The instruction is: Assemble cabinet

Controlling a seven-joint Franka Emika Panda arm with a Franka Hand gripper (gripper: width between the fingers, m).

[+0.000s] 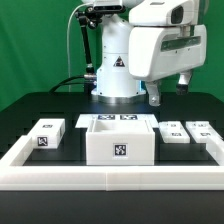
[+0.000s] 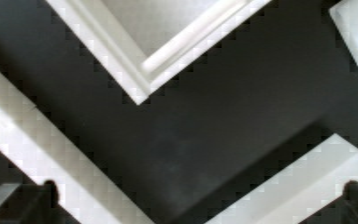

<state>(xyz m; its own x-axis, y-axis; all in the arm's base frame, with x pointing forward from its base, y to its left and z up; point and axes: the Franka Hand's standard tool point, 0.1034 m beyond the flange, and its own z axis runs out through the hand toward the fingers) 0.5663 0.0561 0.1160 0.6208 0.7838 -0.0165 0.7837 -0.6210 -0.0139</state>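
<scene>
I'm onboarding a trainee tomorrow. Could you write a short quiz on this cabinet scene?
1. True or false: the end effector holds a part.
2. How many small matte white tagged blocks lie beside the large open-topped matte white box?
3. The thin flat white marker board lies: A) between the box and the robot base; B) inside the box; C) on the white rail.
Key: 1 false, it hangs open and empty. 2 three: one at the exterior view's left, two at its right. 3 A.
</scene>
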